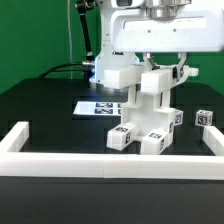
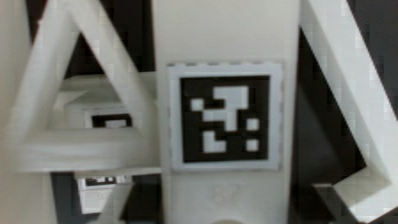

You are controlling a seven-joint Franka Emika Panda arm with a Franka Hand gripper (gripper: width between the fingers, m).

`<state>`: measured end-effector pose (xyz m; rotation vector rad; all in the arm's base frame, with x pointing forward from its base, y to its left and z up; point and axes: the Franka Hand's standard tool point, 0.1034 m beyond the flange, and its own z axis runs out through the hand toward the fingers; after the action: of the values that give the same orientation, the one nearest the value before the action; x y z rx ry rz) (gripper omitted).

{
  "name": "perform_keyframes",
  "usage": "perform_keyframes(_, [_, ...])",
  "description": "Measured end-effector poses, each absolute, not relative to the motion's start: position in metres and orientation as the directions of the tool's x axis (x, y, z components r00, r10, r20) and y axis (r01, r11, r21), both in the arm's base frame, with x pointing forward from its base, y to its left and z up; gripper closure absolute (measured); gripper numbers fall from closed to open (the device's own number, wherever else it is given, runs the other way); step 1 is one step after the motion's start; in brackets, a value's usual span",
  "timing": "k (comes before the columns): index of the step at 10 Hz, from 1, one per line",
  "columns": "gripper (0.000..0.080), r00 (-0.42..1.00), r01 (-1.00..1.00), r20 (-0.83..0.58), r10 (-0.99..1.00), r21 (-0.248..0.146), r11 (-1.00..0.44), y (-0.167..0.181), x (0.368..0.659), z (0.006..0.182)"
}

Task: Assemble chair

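- Upright bar of the chair fills the wrist view, with a black-and-white tag on its face.
- Claw is pressed together, apparently pinching that bar at the top of the half-built chair mid-counter.
- Risk: the smooth bar could slip or twist in the pinch and skew the joint.
- Risk: a sideways push may topple the narrow blocky stack.
- Parts look matte white, squared, hard-edged; tags are crisp and flat.
- Counter is flat black; a loose tagged block sits at the exterior view's right, just beyond the right arm of the plain white border rail.
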<state>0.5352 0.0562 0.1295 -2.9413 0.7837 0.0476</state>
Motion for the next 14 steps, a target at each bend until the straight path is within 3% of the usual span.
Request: perform_keyframes(14, [0.0509, 0.869, -0.495, -0.042, -0.493, -0.095, -0.864, 0.0617, 0.5323, 0.1321])
